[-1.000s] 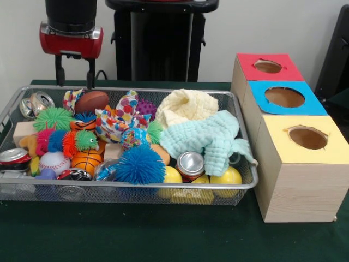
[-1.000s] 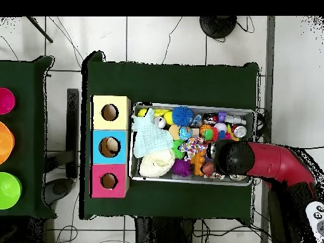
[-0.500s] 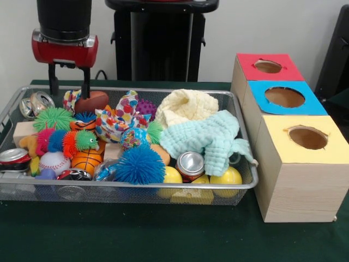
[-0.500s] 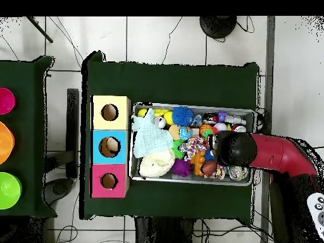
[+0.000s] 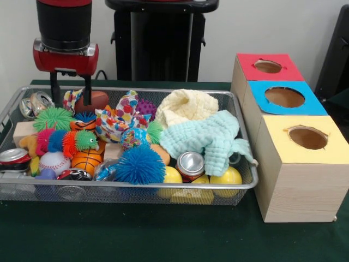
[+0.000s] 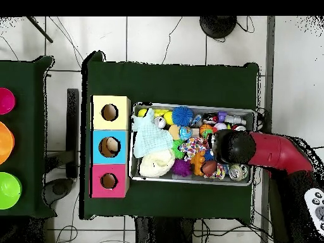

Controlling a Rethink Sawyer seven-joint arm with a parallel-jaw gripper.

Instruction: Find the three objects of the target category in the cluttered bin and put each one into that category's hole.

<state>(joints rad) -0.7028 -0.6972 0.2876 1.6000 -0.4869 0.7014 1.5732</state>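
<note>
My gripper (image 5: 71, 101) hangs open over the left part of the wire bin (image 5: 136, 186). Its fingers (image 5: 87, 90) are above the toys in front of a patterned cloth scrap (image 5: 71, 98) and a brown football (image 5: 97, 100); nothing is held. A crushed can (image 5: 36, 102) lies to its left, and other cans (image 5: 190, 164) (image 5: 13, 158) sit near the front. A baseball (image 5: 54, 162), a basketball (image 5: 87, 160) and yellow balls (image 5: 172, 176) lie at the front. In the overhead view the arm's head (image 6: 231, 147) hides the gripper.
Three wooden boxes with holes stand right of the bin: red (image 5: 268, 66), blue (image 5: 284, 97), yellow (image 5: 307, 137). Cream cloth (image 5: 187, 105) and mint cloth (image 5: 210, 136) cover the bin's right half. Spiky toys, blue (image 5: 139, 165) and green (image 5: 53, 117), fill the rest.
The gripper has come slightly down and toward the front, still above the bin's toys, and shifted slightly left in the front view. It is still open; the objects have not moved.
</note>
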